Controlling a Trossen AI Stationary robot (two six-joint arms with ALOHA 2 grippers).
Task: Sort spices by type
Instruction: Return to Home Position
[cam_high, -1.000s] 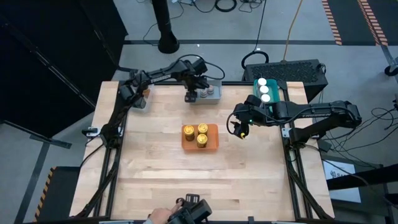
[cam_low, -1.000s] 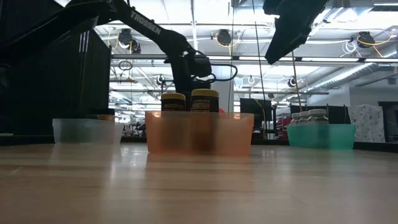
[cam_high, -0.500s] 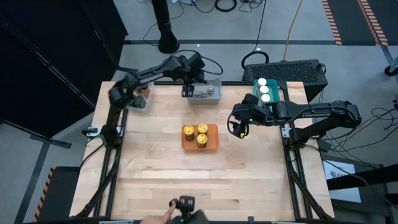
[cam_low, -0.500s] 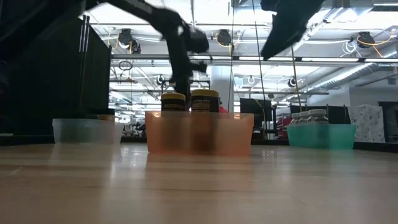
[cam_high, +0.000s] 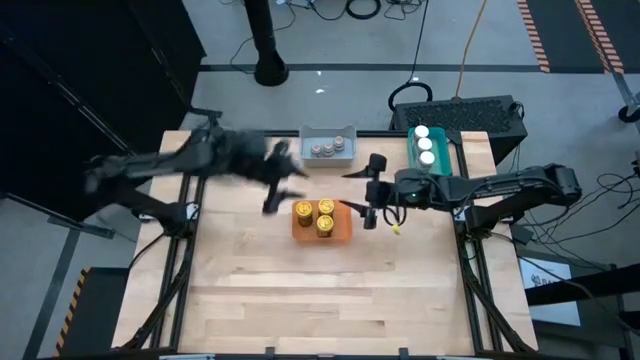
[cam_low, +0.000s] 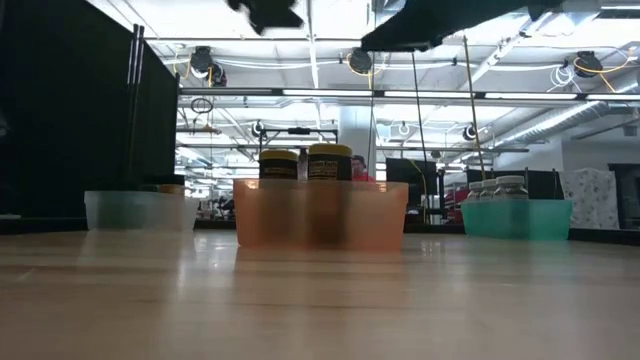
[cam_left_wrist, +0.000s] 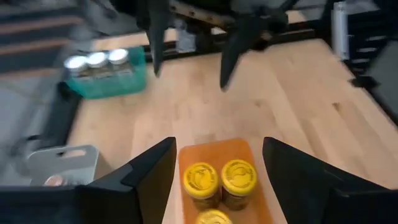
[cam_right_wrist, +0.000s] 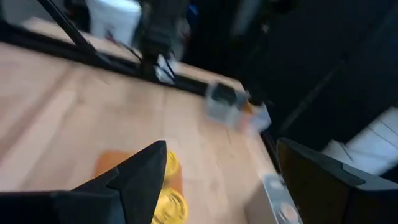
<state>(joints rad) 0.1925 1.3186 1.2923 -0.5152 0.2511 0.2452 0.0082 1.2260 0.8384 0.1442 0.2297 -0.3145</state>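
Note:
Three yellow-lidded spice jars (cam_high: 322, 216) stand in an orange tray (cam_high: 342, 232) mid-table. Three grey-lidded jars (cam_high: 328, 150) stand in a grey tray (cam_high: 330, 135) at the far edge. Three white-lidded jars (cam_high: 425, 144) stand in a teal tray (cam_high: 443, 150) at the far right. My left gripper (cam_high: 282, 182) hangs open and blurred above the table, just left of the orange tray. In its wrist view the left gripper (cam_left_wrist: 219, 146) has nothing between its fingers. My right gripper (cam_high: 360, 194) is open and nearly level, just right of the orange tray, and holds nothing (cam_right_wrist: 221, 149).
A clear tray (cam_low: 140, 210) stands on the table's far left, as the low view shows. Bare wood (cam_high: 320, 290) stretches from the orange tray to the near edge. Both arms reach over the table's far half, one from each side.
My left gripper has left the grey tray at the far edge, risen and swung toward the orange tray, tipping from pointing down to a shallow slant. The grey tray's three jars now show uncovered. My right gripper has tipped up to nearly level and rolled, edging toward the orange tray.

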